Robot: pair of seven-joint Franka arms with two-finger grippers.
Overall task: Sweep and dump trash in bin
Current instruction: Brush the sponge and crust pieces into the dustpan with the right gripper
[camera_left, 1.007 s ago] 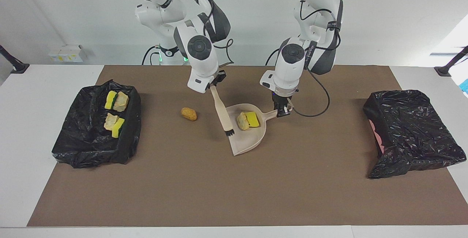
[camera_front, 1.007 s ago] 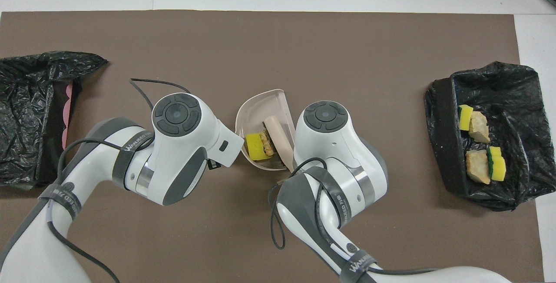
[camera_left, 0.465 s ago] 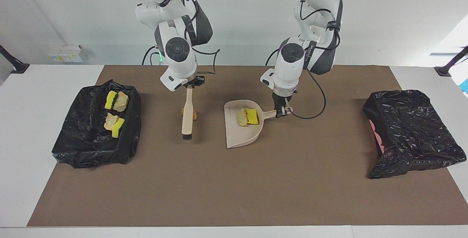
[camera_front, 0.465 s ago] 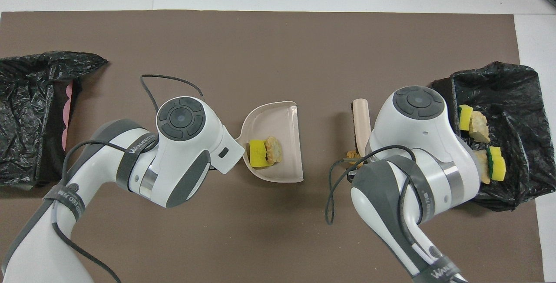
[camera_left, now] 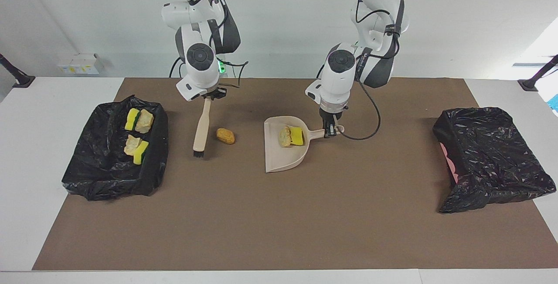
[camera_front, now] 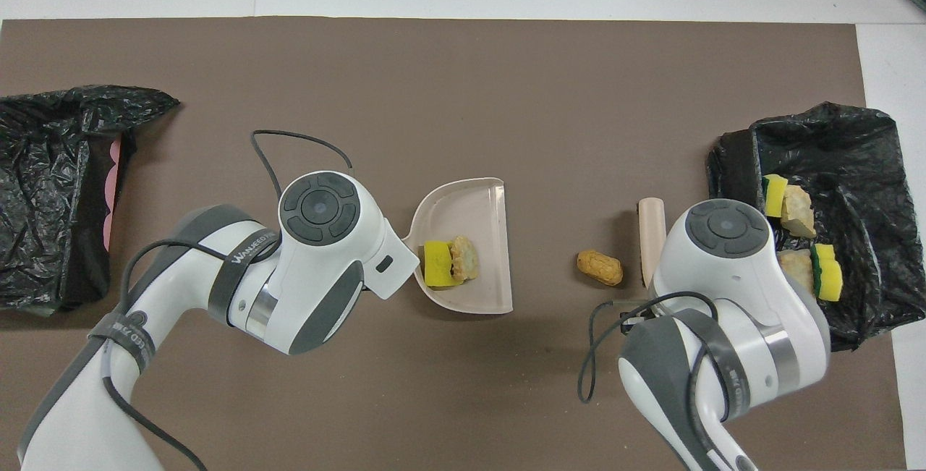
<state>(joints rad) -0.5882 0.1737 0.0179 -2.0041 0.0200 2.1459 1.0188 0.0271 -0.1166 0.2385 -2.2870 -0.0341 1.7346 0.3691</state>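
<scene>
Right gripper (camera_left: 210, 96) grips the brush (camera_left: 201, 130) beside the last loose scrap (camera_left: 225, 135), while left gripper (camera_left: 330, 130) grips the dustpan (camera_left: 283, 155); next, probably sweep the scrap toward it.

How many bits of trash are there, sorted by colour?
Yellow sponge pieces: 3, two in the black-bagged bin, one in the dustpan.
Tan bread-like chunks: 4, two in that bin, one in the dustpan, one on the mat.
Total: 7.

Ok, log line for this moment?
left gripper: holds dustpan | right gripper: holds brush | brown chunk: unswept
</scene>
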